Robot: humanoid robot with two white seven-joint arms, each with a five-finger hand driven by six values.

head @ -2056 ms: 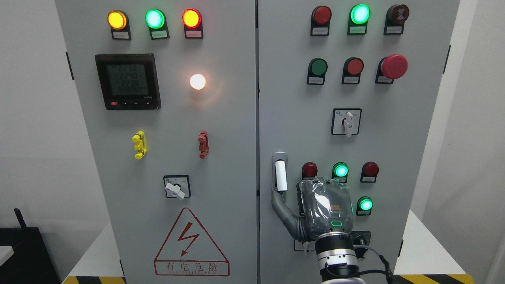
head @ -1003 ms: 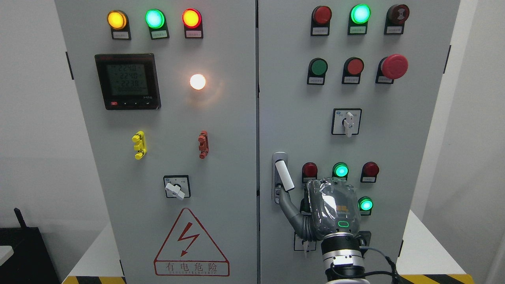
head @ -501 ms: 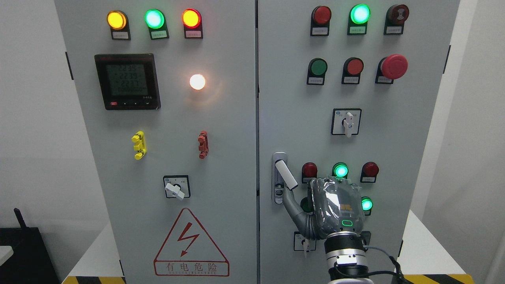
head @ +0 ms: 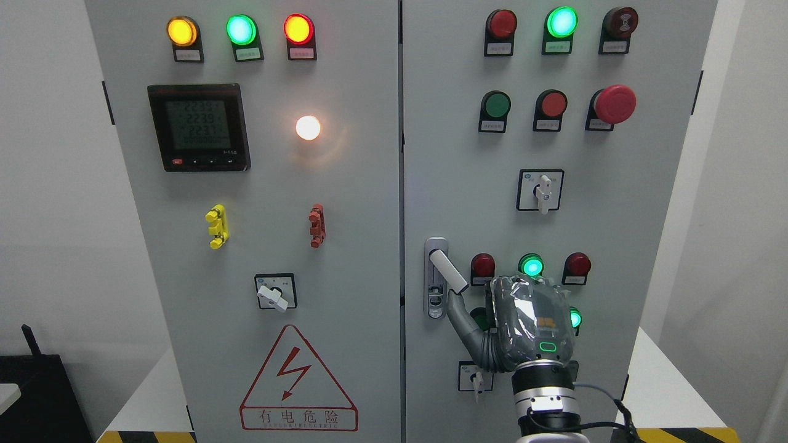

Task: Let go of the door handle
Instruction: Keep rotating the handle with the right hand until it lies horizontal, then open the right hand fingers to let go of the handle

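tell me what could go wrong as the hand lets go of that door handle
1. The right hand has a thumb against the lower end of the tilted white handle; pulling away sideways could drag the handle further round.
2. The hand covers part of a cluster of lights and buttons, including the green light and red button; backing off carelessly might bump one.
3. The small switch below sits close to the wrist.
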